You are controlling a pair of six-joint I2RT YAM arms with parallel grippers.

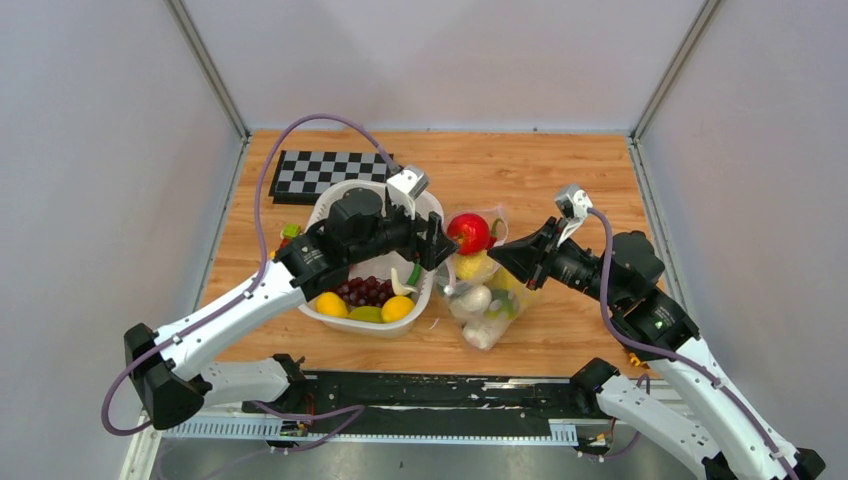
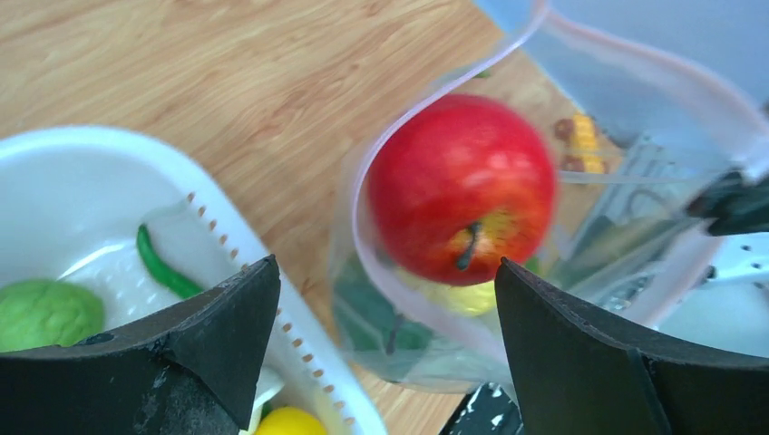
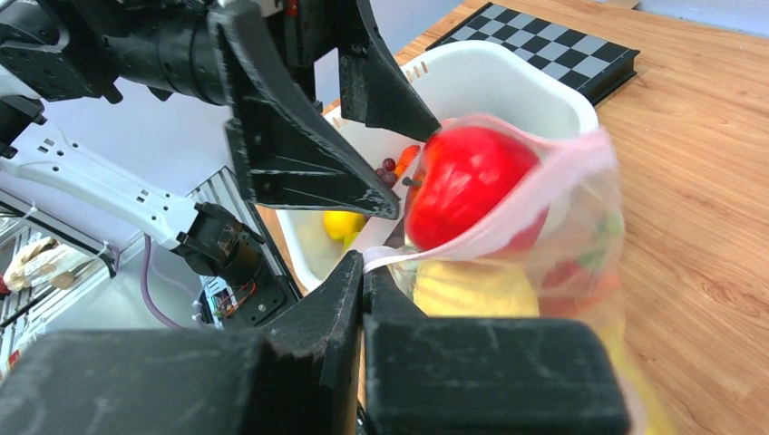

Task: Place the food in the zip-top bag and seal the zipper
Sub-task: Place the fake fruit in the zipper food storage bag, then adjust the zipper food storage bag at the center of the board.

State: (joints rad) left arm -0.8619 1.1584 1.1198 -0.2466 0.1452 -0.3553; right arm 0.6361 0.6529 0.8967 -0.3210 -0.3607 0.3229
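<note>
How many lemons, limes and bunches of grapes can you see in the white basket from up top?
Lemons: 2
Limes: 1
Grape bunches: 1
Total: 4

a white slotted basket [image 1: 330,205] sits on the wooden table [image 1: 560,170], just in front of a black-and-white checkerboard [image 1: 325,172] lying flat at the back left.
</note>
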